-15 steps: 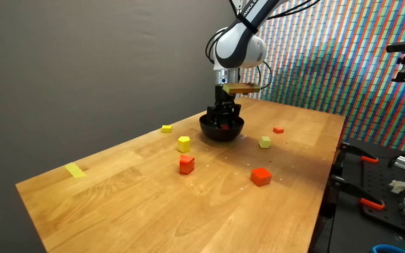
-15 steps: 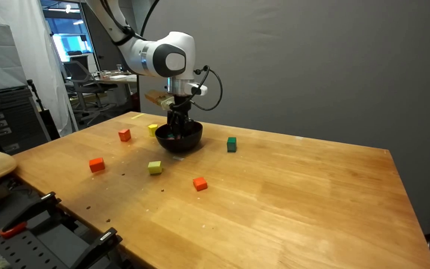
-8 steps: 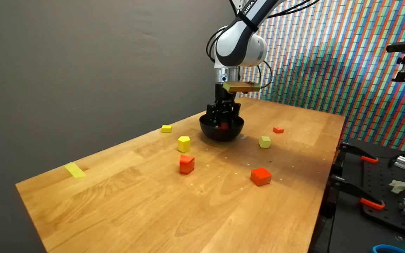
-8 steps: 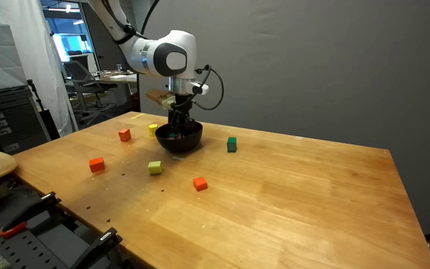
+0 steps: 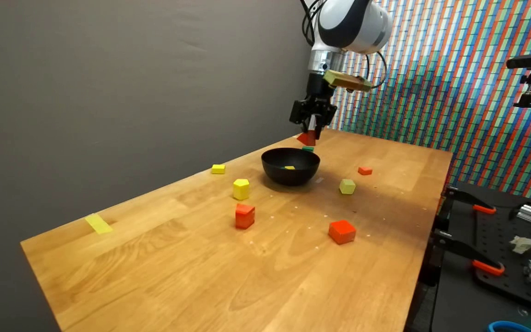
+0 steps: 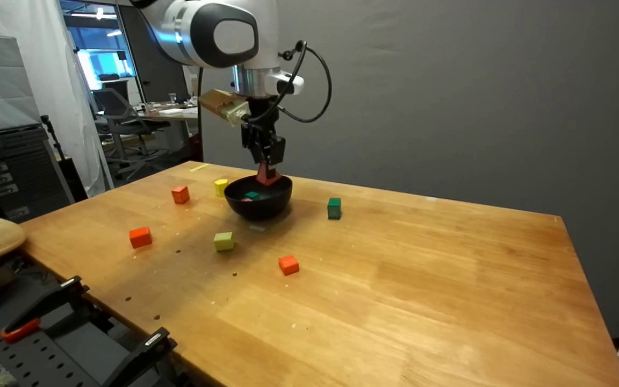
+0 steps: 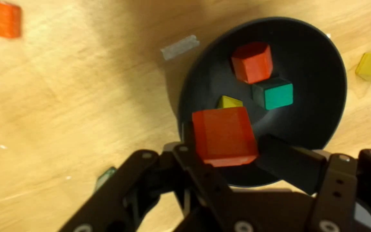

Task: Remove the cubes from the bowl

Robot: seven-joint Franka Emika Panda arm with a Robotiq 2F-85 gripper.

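Gripper [image 7: 226, 141] is clamped on a red cube [image 7: 225, 130], held above the black bowl [image 7: 320, 112].
Inside the bowl lie a second red cube [image 7: 254, 66], a green cube [image 7: 278, 96] and a yellow piece [image 7: 230, 102], the last partly hidden by the held cube, whose exact height is hard to judge.

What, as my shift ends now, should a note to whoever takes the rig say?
Pincer: closed on a red block, held above the black bowl.
In the bowl: a second red block, a green block and a partly hidden yellow block.
On the table: three red-orange blocks, two yellow blocks, a yellow-green block and another green block.
Done: seven blocks outside the bowl, the held one lifted.
Left: set it down outside, then remove the visible three.
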